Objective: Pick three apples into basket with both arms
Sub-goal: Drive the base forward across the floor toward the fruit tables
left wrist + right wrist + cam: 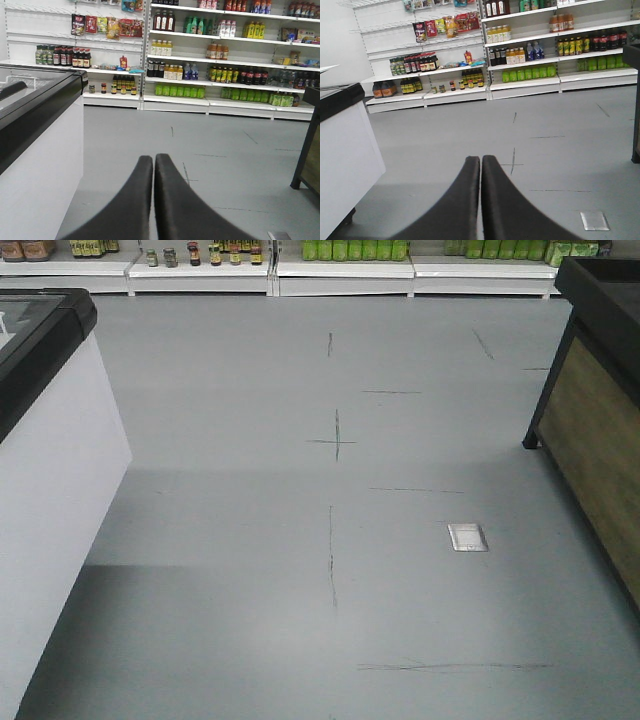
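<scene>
Neither the apples nor the basket are showing in any view, so which way they lie from either arm, and which arm is nearer, cannot be told. The left gripper (153,158) and the right gripper (480,159) are both pointing level across bare grey floor (330,570) toward the stocked shelves (225,57), each with its fingers pressed together on nothing. A chest freezer (45,450) is flanking the left and a wooden-sided stand (600,430) the right; the fruit probably has to be found first.
</scene>
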